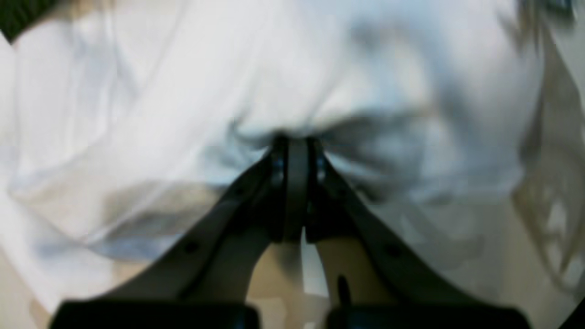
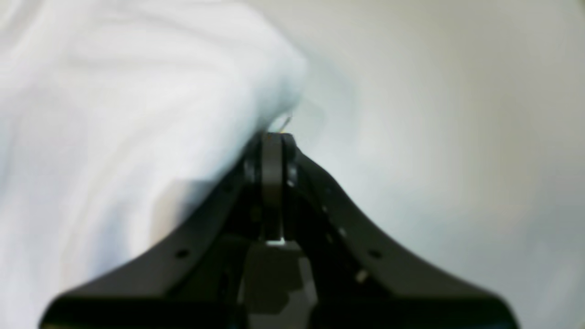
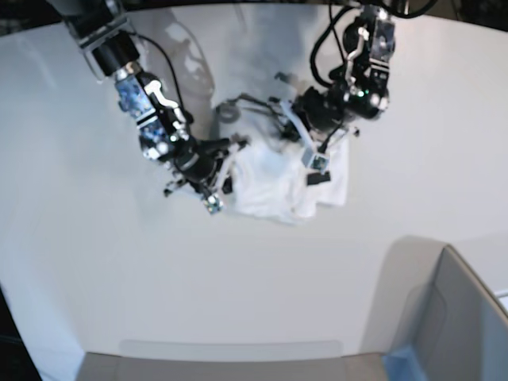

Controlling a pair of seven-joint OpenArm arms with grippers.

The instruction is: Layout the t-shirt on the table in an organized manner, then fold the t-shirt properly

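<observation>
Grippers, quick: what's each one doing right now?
Left gripper: shut on the t-shirt, pinching a bunched fold.
Right gripper: shut on the t-shirt's edge.

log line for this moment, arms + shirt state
stage: layout, not folded | t-shirt: at least partly lifted between grippers | left gripper: shut on t-shirt | right gripper: shut on t-shirt edge

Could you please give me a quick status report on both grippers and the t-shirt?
Left gripper shut on t-shirt. Right gripper shut at its edge. Shirt at least partly lifted between them. Nothing in the way.
</observation>
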